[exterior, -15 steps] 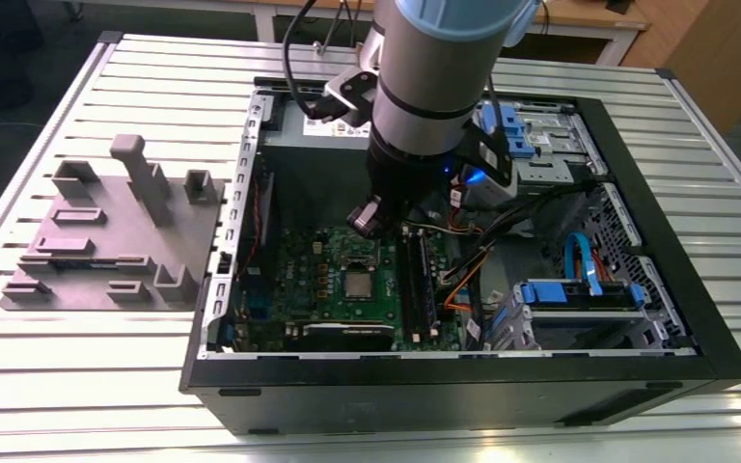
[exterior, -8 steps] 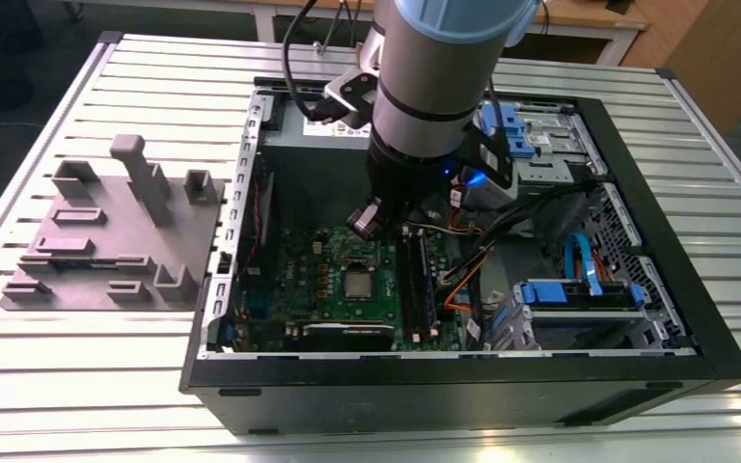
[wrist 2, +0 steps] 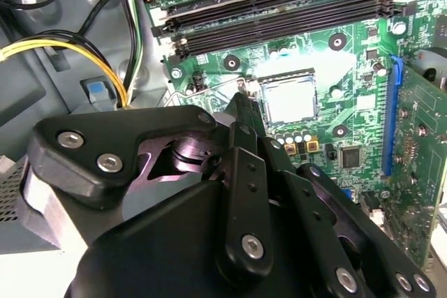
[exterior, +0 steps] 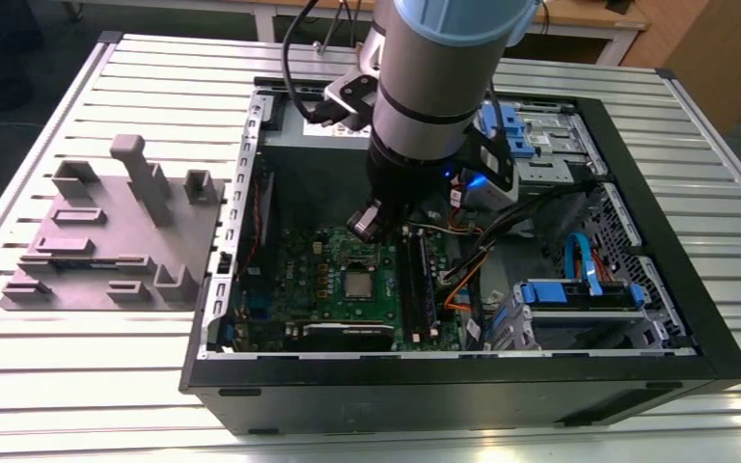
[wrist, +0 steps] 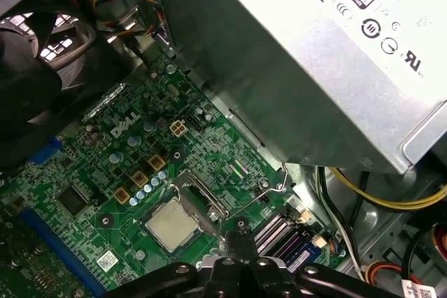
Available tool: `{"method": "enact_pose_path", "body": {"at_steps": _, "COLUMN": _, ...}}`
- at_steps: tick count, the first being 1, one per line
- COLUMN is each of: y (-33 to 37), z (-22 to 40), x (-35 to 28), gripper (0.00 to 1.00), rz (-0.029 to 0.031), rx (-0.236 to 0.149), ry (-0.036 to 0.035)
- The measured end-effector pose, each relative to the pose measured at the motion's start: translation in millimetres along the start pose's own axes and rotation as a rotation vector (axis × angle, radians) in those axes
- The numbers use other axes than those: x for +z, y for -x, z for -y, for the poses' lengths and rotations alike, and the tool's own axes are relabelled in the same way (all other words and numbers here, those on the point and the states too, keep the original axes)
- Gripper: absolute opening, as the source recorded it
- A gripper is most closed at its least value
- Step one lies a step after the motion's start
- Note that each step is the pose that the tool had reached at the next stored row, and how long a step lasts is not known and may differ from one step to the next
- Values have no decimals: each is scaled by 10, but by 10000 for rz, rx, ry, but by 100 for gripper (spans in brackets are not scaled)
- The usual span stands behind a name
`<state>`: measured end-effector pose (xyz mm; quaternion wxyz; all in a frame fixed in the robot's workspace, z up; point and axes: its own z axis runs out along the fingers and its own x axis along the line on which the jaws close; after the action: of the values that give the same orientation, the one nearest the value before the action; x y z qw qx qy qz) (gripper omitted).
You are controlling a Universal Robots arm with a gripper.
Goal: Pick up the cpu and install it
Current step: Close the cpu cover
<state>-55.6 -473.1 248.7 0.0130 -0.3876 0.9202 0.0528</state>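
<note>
A: The cpu (wrist: pixel 170 227) is sitting flat in the motherboard (wrist 2: pixel 363 54) socket; the gripper (wrist: pixel 239 241) is hovering just above, fingers pinched together, holding nothing.

B: It's looking light, rigid and delicate, with only thin edges offering grip.

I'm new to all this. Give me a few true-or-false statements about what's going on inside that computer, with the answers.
1. The cpu lies in its socket on the green motherboard. True.
2. The gripper is holding the cpu. False: the cpu sits apart from the fingers, on the board.
3. The computer case lies open on a slatted table. True.
4. The grey stepped block is inside the case. False: it rests on the table, at the exterior view's left of the case.
5. The arm reaches down into the case. True.
</note>
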Motion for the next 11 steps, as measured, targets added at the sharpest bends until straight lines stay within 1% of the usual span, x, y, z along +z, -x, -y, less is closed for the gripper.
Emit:
{"method": "enact_pose_path", "body": {"at_steps": 5, "y": -8, "z": 7, "x": -1, "gripper": 10, "rz": 0, "rx": -2, "ry": 0}}
{"method": "enact_pose_path", "body": {"at_steps": 11, "y": -22, "z": -8, "x": -1, "gripper": 10, "rz": 0, "rx": -1, "ry": 0}}
